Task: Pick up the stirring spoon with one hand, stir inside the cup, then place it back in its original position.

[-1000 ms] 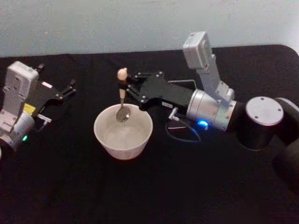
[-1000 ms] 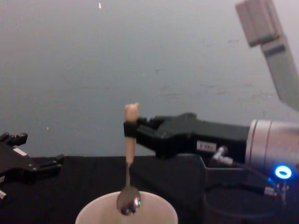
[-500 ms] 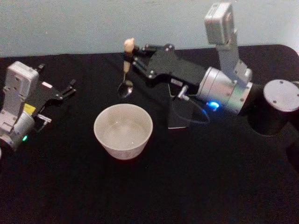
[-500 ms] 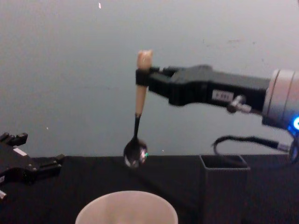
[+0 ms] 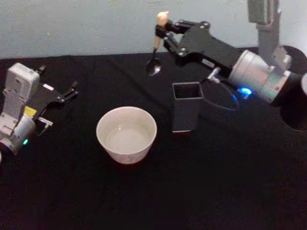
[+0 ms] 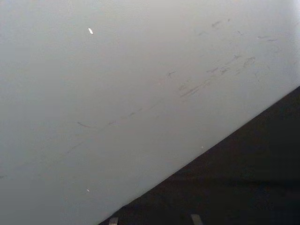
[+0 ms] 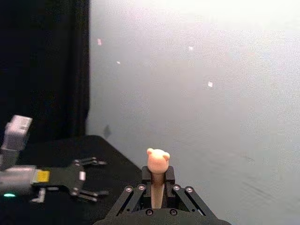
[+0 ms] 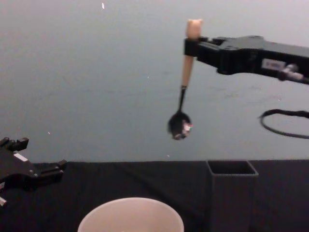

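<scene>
Fingers of right gripper (image 8: 191, 46) clamp stirring spoon (image 8: 182, 94) handle, arm outstretched high above holder (image 8: 231, 193).

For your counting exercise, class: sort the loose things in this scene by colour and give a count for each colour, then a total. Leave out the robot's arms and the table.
Off-white: 1, the cup
Dark grey: 1, the holder
Beige handle with dark stem: 1, the spoon, held in the right gripper high above the table
Total: 3

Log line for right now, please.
right hand: holding stirring spoon aloft | cup: spoon out | holder: empty | left hand: parked, open
</scene>
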You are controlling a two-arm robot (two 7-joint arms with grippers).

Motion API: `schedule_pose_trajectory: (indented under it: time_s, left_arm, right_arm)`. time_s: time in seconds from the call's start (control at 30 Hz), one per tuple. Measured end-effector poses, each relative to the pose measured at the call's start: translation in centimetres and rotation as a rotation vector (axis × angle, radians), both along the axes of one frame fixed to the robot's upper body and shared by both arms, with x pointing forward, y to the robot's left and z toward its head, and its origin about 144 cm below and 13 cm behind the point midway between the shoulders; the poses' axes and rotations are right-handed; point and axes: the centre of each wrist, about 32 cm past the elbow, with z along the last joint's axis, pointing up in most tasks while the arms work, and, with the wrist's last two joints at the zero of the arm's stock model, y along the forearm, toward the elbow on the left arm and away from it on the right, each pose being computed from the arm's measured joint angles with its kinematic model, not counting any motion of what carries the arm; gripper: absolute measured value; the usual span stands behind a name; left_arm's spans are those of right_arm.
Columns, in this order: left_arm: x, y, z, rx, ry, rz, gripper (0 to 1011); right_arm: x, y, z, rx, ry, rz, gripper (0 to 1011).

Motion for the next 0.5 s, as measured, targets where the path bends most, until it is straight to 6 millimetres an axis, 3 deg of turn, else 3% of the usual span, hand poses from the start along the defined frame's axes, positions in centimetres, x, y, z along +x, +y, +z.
schedule_pose_trajectory:
  time_s: [0.5]
  left_arm:
    - [0.0,0.0,0.0,0.000,0.000,0.000,1001]
  right_arm:
    - [-1.6,-2.9,-0.1,-0.048,0.050,-0.141,160]
